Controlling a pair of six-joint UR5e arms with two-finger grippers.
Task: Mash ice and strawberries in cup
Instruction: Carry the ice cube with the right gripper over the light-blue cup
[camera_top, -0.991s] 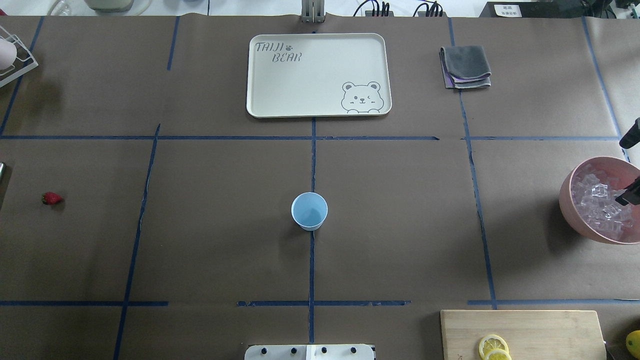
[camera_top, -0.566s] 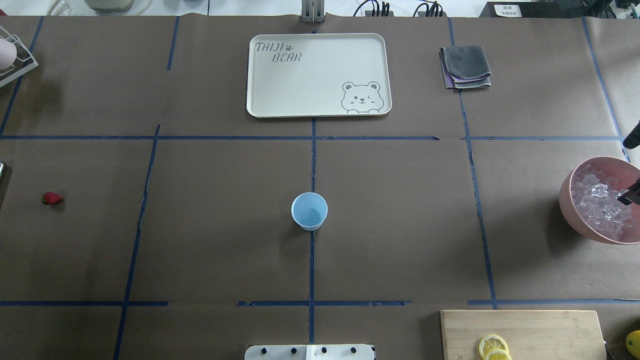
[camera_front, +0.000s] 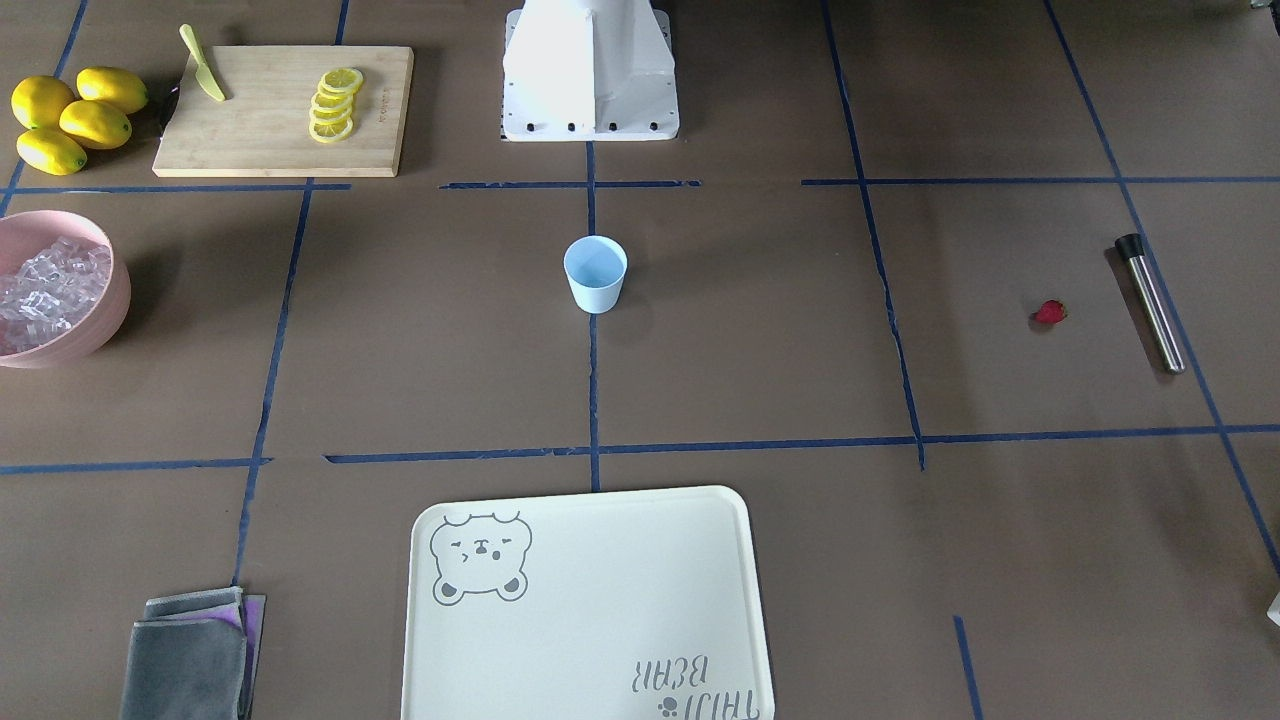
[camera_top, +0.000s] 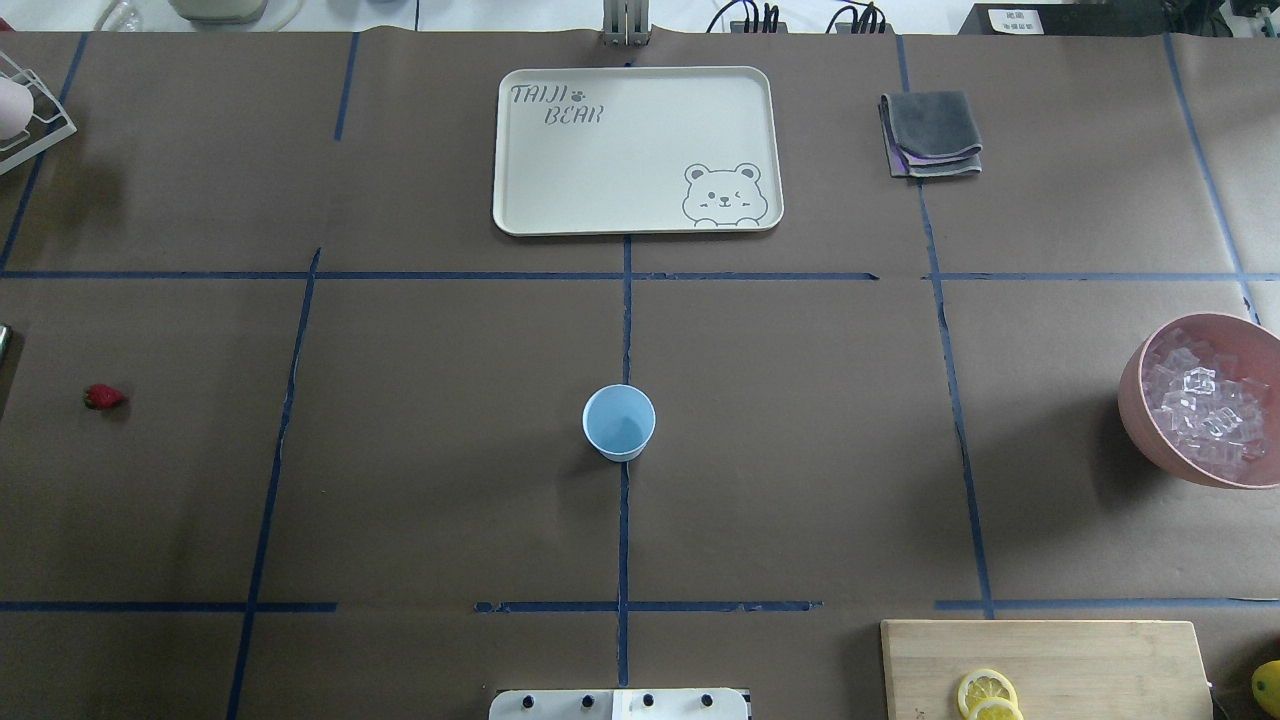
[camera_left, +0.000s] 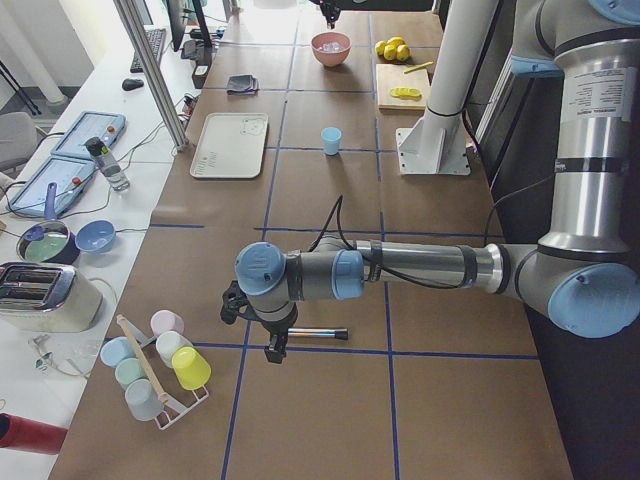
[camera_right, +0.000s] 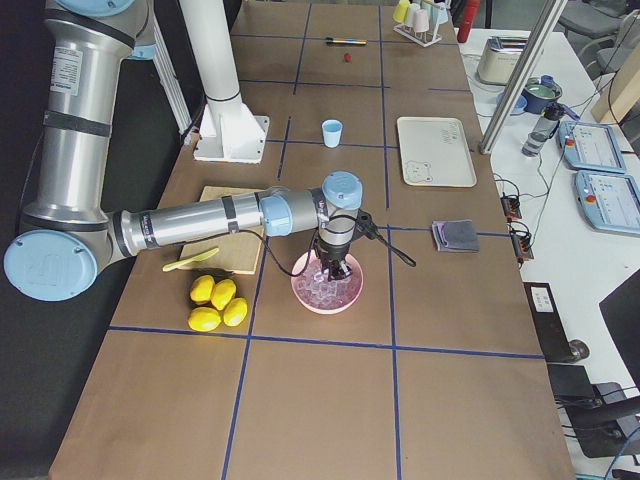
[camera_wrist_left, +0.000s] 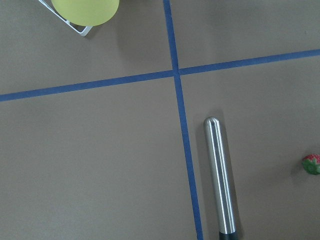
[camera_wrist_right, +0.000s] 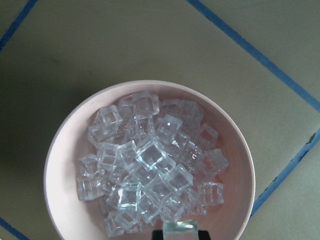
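The light-blue cup (camera_top: 619, 422) stands upright and empty at the table's middle. A single strawberry (camera_top: 103, 397) lies far to its left, beside a steel muddler (camera_front: 1152, 303). The ice (camera_top: 1205, 415) fills a pink bowl (camera_top: 1135, 400) at the right edge. In the right side view my right gripper (camera_right: 335, 272) hangs just over that bowl. In its wrist view it (camera_wrist_right: 180, 232) shows at the bottom edge, shut on one clear ice cube above the pile. My left gripper (camera_left: 273, 348) hovers over the muddler; I cannot tell whether it is open or shut.
A cream bear tray (camera_top: 637, 150) and a folded grey cloth (camera_top: 931, 133) lie at the far side. A cutting board (camera_front: 280, 108) with lemon slices, a green knife and whole lemons (camera_front: 70, 118) sits near the bowl. A cup rack (camera_left: 160, 370) stands at the left end.
The right gripper's dark fingers, seen over the bowl at the overhead view's right edge, have drawn back out of that view. Cup and strawberry have not moved.
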